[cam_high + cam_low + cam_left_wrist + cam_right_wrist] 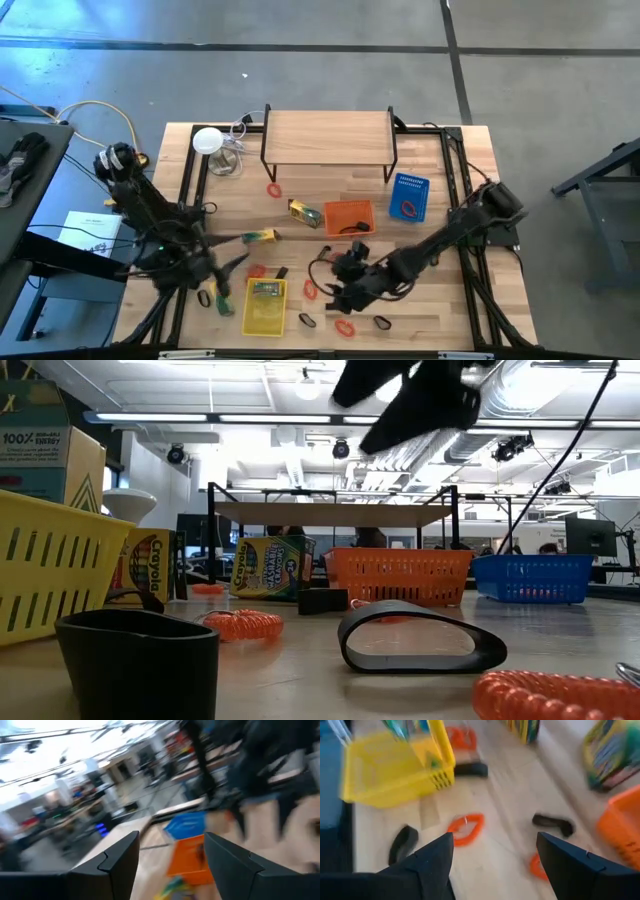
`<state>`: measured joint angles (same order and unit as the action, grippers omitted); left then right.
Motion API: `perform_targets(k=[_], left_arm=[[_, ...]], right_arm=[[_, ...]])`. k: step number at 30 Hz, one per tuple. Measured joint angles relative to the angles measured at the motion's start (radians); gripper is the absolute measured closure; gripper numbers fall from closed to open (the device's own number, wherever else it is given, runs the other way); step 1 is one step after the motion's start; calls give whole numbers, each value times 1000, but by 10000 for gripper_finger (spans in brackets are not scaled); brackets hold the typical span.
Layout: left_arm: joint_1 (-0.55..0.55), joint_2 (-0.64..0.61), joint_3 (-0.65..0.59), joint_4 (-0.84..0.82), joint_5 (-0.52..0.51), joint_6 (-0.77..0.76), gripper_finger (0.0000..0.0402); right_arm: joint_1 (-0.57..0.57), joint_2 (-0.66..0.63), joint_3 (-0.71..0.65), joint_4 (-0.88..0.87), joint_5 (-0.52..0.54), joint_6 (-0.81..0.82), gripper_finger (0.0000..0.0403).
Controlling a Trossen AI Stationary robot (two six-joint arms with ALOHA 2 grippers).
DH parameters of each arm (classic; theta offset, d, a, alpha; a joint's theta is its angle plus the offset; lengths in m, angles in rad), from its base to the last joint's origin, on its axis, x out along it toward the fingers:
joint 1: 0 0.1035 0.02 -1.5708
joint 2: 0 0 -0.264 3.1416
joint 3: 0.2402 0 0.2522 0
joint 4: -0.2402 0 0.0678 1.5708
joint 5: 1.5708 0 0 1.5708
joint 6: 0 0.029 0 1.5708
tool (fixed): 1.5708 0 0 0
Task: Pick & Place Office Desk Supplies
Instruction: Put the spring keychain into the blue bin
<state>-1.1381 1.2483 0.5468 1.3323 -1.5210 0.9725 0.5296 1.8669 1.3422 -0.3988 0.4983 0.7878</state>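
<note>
My right gripper (335, 297) hangs open over the near middle of the table, tilted down. In the right wrist view a red ring-shaped band (465, 829) lies on the wood just ahead of its fingers (495, 840), with black clips (402, 843) (553, 823) lying on either side. My left gripper (238, 265) stands open and level above the table's near left, beside the yellow basket (265, 306); nothing is between its fingers (172, 840). A yellow-green pack (264, 290) lies in the yellow basket. Two more packs (305, 212) (262, 236) lie on the table.
An orange basket (348, 217) and a blue basket (408, 197) holding a red band stand mid-table, in front of a wooden shelf (328, 135). A white disc (207, 140) sits far left. More red bands (344, 327) (274, 189) and clips (382, 322) (307, 321) are scattered about.
</note>
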Motion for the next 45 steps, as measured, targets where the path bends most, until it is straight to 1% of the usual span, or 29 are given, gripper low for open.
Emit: perform_targets(k=[4, 7, 12, 14, 17, 19, 24, 33, 37, 39, 41, 45], left_arm=[[-138, -34, 0, 0, 34, -34, 188], [-219, -62, 0, 0, 57, -99, 188], [-308, -78, 0, -2, 60, -229, 188], [-329, -77, 0, -14, 61, -268, 188], [-337, -77, 0, -33, 61, -319, 188], [-337, -75, 0, -37, 61, -349, 188], [-327, -74, 0, -78, 62, -439, 188], [-325, -74, 0, -168, 53, -575, 188], [-322, -74, 0, -180, 52, -585, 188], [-319, -74, 0, -181, 52, -604, 188], [-316, -74, 0, -187, 53, -639, 188], [-316, -74, 0, -208, 53, -693, 188]], right_arm=[[-22, 67, -1, 23, 1, 25, 129], [-47, 88, -1, 7, 2, 68, 129], [-81, 89, -1, -69, -9, 182, 129], [-94, 89, -1, -104, -34, 214, 129], [-112, 89, -1, -141, -132, 245, 129], [-121, 92, -1, -156, -161, 245, 129], [-132, 110, -1, -167, -162, 222, 129], [-144, 200, 3, -139, -192, 180, 129], [-146, 230, 5, -142, -199, 174, 131], [-145, 240, 6, -155, -195, 172, 141], [-146, 241, 6, -170, -197, 173, 162], [-145, 243, 4, -166, -180, 175, 227]])
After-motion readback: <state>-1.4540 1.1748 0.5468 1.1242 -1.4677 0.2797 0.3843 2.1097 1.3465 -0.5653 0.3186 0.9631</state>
